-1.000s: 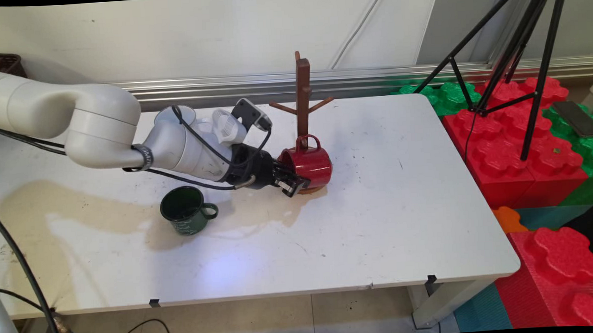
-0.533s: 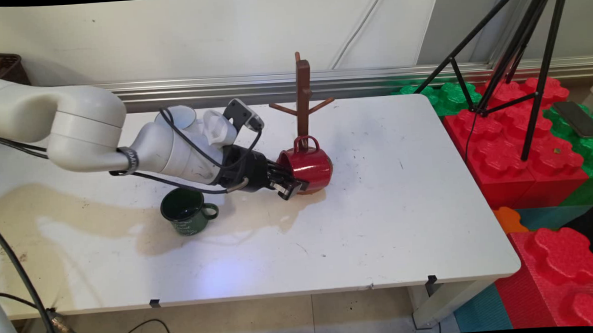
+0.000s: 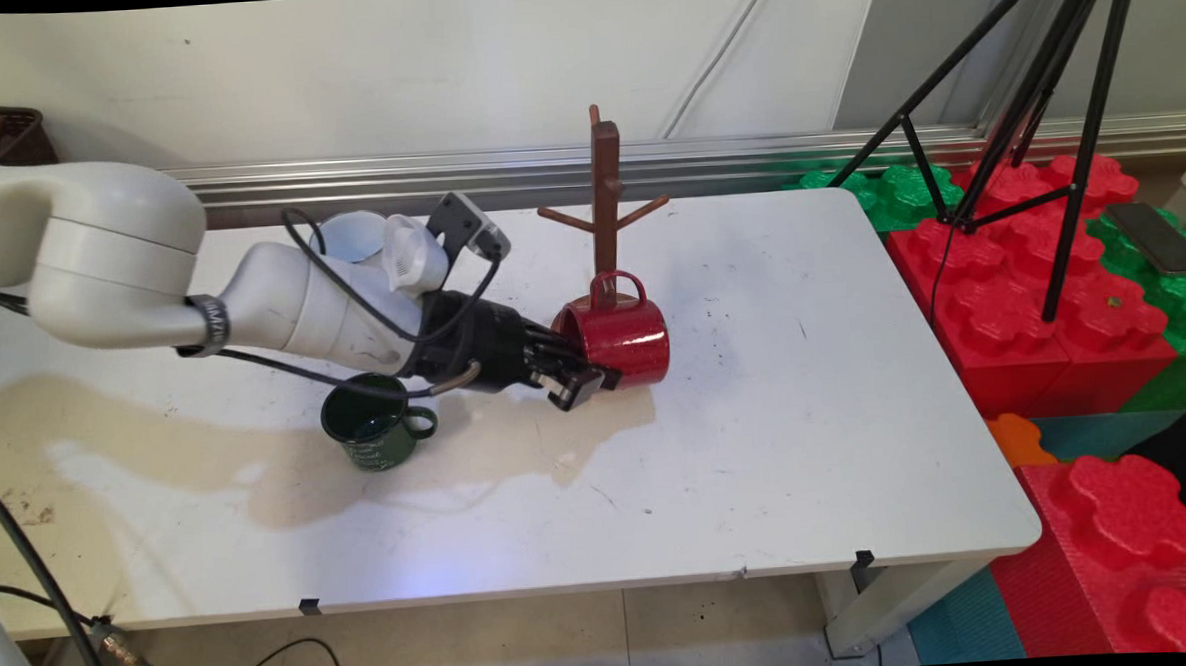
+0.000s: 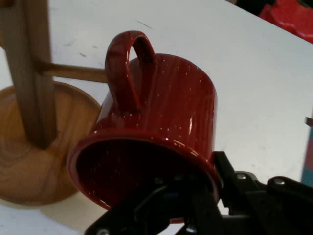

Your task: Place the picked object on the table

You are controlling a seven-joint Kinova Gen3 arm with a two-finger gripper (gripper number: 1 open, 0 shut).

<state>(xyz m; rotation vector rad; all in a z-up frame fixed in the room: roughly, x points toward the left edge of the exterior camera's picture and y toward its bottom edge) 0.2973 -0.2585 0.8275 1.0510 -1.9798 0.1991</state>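
jaws clamp the rim of the tipped red mug (image 3: 618, 332) beside the wooden mug tree (image 3: 606, 207).

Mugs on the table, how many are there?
3. A red mug lies on its side in the claw, by the wooden rack. A green mug stands under the arm. A white mug peeks out behind the arm, partly hidden.

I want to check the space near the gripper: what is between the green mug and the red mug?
In the main view the gripper, shut on the red mug rim, lies between it and the green mug; under it, bare white table.
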